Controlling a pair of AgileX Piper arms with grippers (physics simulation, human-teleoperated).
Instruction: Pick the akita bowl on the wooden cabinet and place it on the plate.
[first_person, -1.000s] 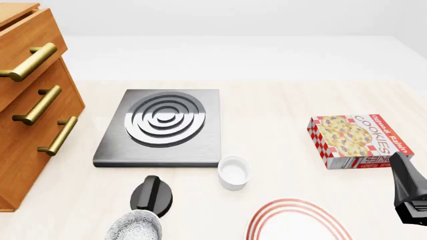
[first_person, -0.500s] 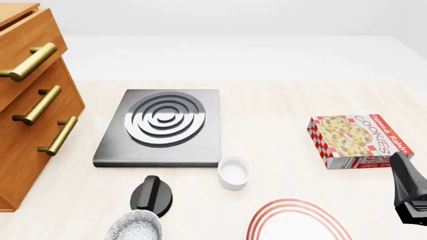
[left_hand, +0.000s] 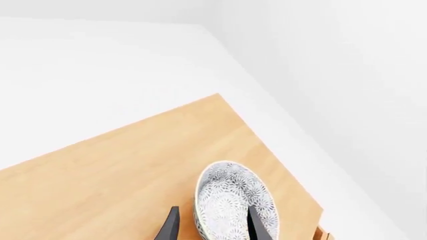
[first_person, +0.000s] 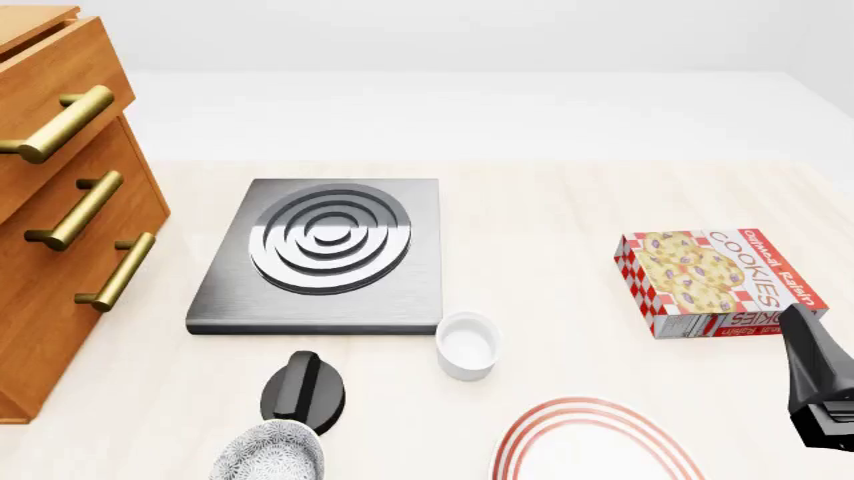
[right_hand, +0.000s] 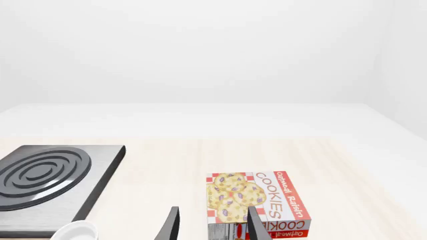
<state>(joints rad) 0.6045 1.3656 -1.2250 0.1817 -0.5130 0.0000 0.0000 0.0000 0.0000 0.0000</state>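
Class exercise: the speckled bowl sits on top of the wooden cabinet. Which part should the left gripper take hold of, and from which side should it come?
Grip the rim wall of the akita bowl, coming from above the wooden cabinet. The bowl sits upright with its mouth open, so one finger can go inside and the other outside. The left gripper is already lined up this way.

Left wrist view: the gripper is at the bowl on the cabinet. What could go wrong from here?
1. The bowl sits close to the edge of the cabinet, so a nudge from the open left gripper might push it off.
2. A second bowl stands near the plate; the carried one could knock it.
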